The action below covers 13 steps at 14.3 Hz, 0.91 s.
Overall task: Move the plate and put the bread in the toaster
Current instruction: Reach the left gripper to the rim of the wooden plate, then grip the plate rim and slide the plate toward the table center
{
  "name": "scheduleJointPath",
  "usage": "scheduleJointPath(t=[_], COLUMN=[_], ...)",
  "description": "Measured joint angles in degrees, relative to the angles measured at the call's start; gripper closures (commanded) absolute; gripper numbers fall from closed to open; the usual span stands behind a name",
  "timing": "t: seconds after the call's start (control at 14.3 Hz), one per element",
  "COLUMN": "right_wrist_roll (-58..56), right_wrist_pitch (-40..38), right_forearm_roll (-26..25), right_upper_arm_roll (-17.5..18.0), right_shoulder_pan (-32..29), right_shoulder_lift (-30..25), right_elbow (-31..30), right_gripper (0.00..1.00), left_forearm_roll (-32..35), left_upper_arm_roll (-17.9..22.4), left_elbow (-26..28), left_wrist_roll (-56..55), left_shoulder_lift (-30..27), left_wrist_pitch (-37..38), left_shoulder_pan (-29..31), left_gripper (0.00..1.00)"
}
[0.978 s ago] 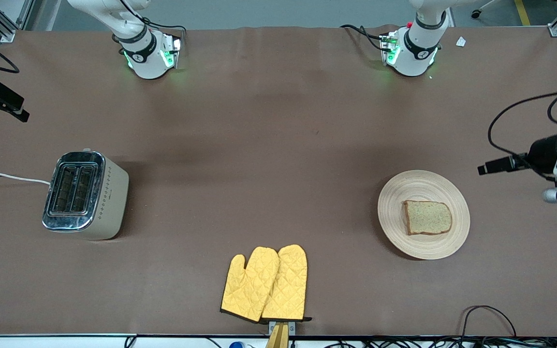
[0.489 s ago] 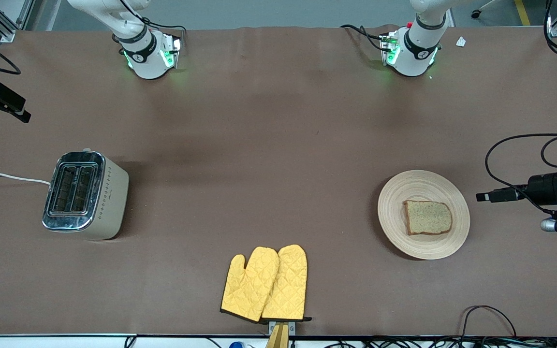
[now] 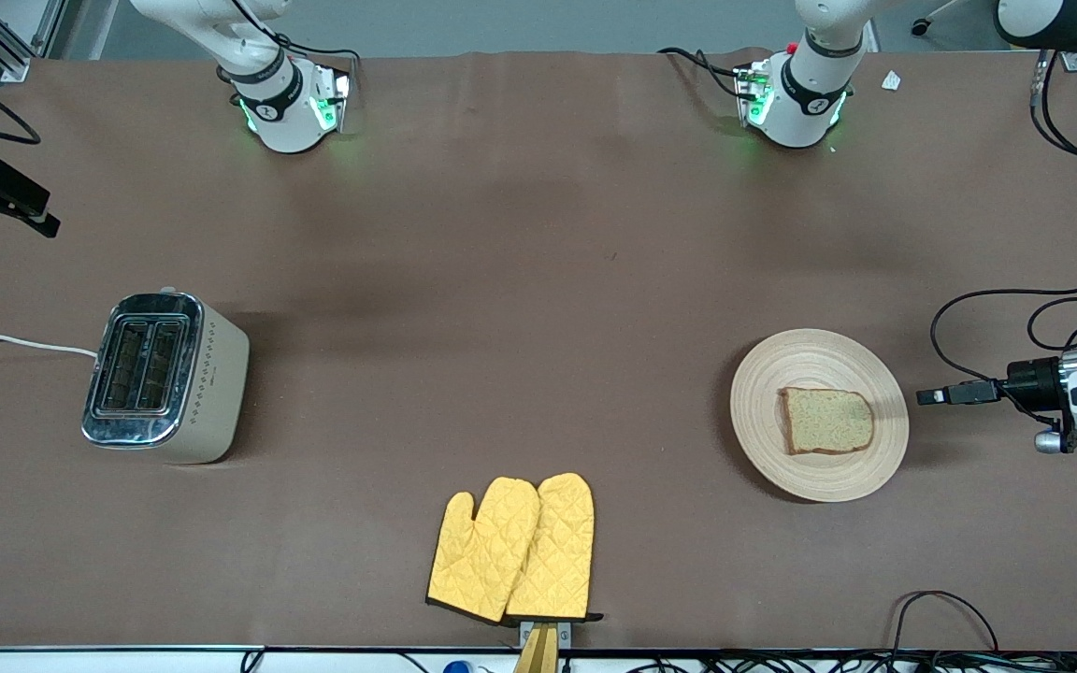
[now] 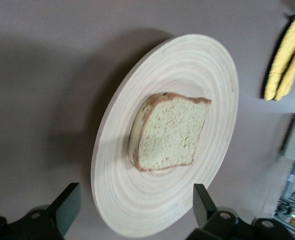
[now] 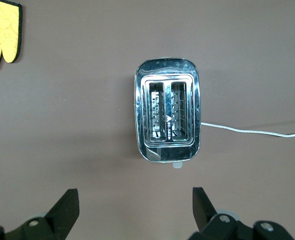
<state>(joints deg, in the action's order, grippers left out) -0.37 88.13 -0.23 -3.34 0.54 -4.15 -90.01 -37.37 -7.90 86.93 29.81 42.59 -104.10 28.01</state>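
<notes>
- I have the left gripper (image 3: pixel 929 396) low over the table at the left arm's end, just beside the plate (image 3: pixel 819 350) but not touching it, fingers slanting down toward the rim.
- In the left wrist view its jaws stand wide and empty, and the plate's near edge sits between the two fingers (image 4: pixel 67 206).
- The bread (image 3: pixel 826 422) lies flat on the plate, a little off its centre.
- The toaster (image 3: pixel 165 378) stands well apart, toward the right arm's end of the table, both slots empty.
- The right gripper (image 5: pixel 132 205) waits high over the toaster, jaws wide, holding nothing.
- My judgement: the left arm is clearly the nearer one to the plate; a short move down and forward to the rim comes next.
- Yellow oven mitts (image 3: pixel 512 549) lie near the front edge, clear of that path.
</notes>
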Motion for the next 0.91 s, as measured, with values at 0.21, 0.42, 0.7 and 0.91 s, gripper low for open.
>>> scheduleJointPath(t=[0.21, 0.42, 0.7, 0.91], right_wrist_roll=[0.0, 0.0, 0.0, 0.0], right_wrist_pitch=[0.0, 0.0, 0.0, 0.0], right_forearm_roll=[0.0, 0.0, 0.0, 0.0], right_upper_arm_roll=[0.0, 0.0, 0.0, 0.0], right_shoulder_pan=[0.0, 0.0, 0.0, 0.0], right_shoulder_lift=[0.0, 0.0, 0.0, 0.0], right_elbow=[0.0, 0.0, 0.0, 0.0], right_gripper=[0.0, 0.0, 0.0, 0.0], left_forearm_roll=[-5.4, -7.7, -7.8, -7.8], left_upper_arm_roll=[0.0, 0.0, 0.0, 0.0], left_elbow=[-0.1, -0.2, -0.9, -1.0], left_wrist_roll=[8.9, 13.5, 14.2, 14.3], left_shoulder_lift=[3.7, 6.6, 7.8, 8.2], left_wrist_pitch=[-0.3, -0.7, -1.0, -1.0], left_shoulder_pan=[1.0, 1.4, 1.4, 1.4], left_gripper=[0.24, 0.46, 0.78, 0.99])
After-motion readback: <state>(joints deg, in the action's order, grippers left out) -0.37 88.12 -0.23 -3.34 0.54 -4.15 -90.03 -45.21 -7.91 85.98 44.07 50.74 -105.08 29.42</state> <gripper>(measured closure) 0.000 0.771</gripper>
